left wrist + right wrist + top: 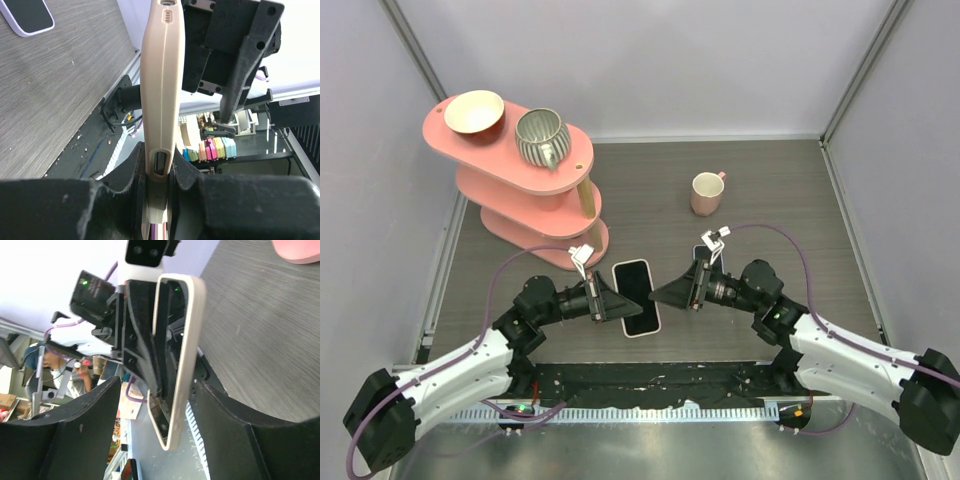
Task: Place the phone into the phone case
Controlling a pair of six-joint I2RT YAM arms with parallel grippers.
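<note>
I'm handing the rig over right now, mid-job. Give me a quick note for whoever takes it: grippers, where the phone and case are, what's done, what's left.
Left gripper: shut on the case, which it holds on edge.
Right gripper: open, facing the case from the other side, not gripping it.
Phone: flat on the table, screen up, beneath the right gripper in the top view; neither holds it.
Done: case is in hand.
Left: phone is not in the case. Probably take the case with the right gripper, then pick the phone up with the left and seat it.
</note>
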